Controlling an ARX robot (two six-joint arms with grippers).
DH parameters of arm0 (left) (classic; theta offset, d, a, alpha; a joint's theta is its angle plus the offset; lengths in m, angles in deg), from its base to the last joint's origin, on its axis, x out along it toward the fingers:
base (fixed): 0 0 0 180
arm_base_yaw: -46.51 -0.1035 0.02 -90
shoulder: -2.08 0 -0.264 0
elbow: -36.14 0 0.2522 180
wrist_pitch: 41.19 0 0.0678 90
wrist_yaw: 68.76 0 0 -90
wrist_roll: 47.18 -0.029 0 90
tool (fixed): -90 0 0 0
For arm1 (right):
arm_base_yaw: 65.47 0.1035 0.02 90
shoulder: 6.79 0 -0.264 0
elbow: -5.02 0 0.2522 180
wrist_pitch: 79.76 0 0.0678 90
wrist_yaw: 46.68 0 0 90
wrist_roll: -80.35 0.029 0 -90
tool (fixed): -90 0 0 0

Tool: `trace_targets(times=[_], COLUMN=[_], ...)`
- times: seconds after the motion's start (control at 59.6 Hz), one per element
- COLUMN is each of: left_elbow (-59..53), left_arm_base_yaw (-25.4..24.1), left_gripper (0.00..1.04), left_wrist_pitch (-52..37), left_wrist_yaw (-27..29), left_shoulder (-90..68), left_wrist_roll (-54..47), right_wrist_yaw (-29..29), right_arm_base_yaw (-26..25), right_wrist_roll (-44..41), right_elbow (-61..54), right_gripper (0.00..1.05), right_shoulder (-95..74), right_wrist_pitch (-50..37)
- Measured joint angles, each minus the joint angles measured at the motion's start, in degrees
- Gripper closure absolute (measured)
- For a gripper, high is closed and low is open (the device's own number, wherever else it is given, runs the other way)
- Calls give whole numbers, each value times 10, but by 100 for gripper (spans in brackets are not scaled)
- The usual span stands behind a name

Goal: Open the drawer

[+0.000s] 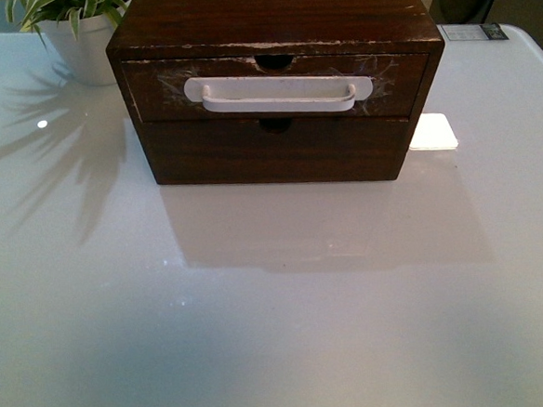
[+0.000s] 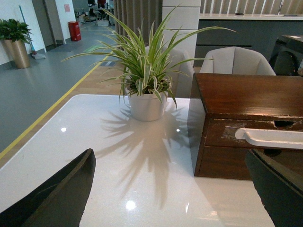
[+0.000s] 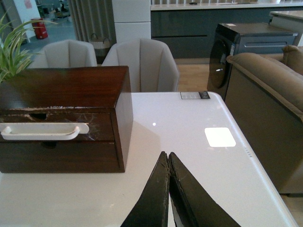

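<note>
Fingers (image 2: 61, 194) of the left gripper (image 2: 169, 158) stand spread wide apart, nothing between them, over the white table (image 1: 281, 333). Fingers (image 3: 158, 198) of the right gripper (image 3: 167, 156) are pressed together tip to tip, clasping nothing, above the table to the right of the wooden chest (image 1: 277, 17).

The drawer (image 1: 167, 113) is the upper of two fronts in this chest, which stands at the far middle of the table. It sits flush in its frame. Its long white bar handle (image 1: 278, 93) runs across the front, ringed by whitish scratches, below a semicircular notch (image 1: 274, 62) in the top edge. The plain lower front (image 1: 277, 152) lies directly beneath. A potted plant (image 1: 78, 40) stands just beside the chest's left rear corner. Both grippers are apart from the chest.
</note>
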State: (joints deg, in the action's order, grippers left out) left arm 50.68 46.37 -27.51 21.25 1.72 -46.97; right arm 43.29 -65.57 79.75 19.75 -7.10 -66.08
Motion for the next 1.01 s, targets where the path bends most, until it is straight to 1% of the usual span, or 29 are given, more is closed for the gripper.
trace_targets(times=[0.453,0.47,0.503,0.553,0.587,0.604,0.721,0.738,0.839,0.872,0.889,0.906,0.922,0.939,0.956,0.973,0.99,1.006], left_elbow=[0,0,0,0,0,0,0,0,0,1,2,21,32,39,51,61,63,67], left_arm_base_yaw=[0,0,0,0,0,0,0,0,0,-1,-4,-23,-32,-36,-41,-40,-40,-35], left_gripper=[8,8,8,8,8,8,8,8,8,8,8,8,8,8,8,8,8,8], left_wrist_pitch=[0,0,0,0,0,0,0,0,0,1,8,60,86,100,123,136,136,134], left_wrist_yaw=[0,0,0,0,0,0,0,0,0,-5,-17,-89,-121,-139,-174,-210,-217,-240], left_shoulder=[0,0,0,0,0,0,0,0,0,-1,-4,-28,-46,-59,-85,-119,-126,-149], left_wrist_roll=[0,0,0,0,0,0,0,0,0,0,3,20,25,29,33,39,40,42], right_wrist_yaw=[0,0,0,0,0,0,0,0,0,-34,-77,-149,-192,-209,-239,-251,-266,-287], right_arm_base_yaw=[0,0,0,0,0,0,0,0,0,9,26,55,72,80,94,102,114,126], right_wrist_roll=[0,0,0,0,0,0,0,0,0,9,17,34,42,42,42,41,38,33], right_elbow=[0,0,0,0,0,0,0,0,0,4,16,33,42,45,50,52,55,57], right_gripper=[103,101,93,77,70,68,44,42,23,18,14,9,7,7,8,8,9,9], right_shoulder=[0,0,0,0,0,0,0,0,0,-9,-22,-54,-77,-89,-110,-120,-137,-151], right_wrist_pitch=[0,0,0,0,0,0,0,0,0,17,45,87,108,115,121,121,118,114])
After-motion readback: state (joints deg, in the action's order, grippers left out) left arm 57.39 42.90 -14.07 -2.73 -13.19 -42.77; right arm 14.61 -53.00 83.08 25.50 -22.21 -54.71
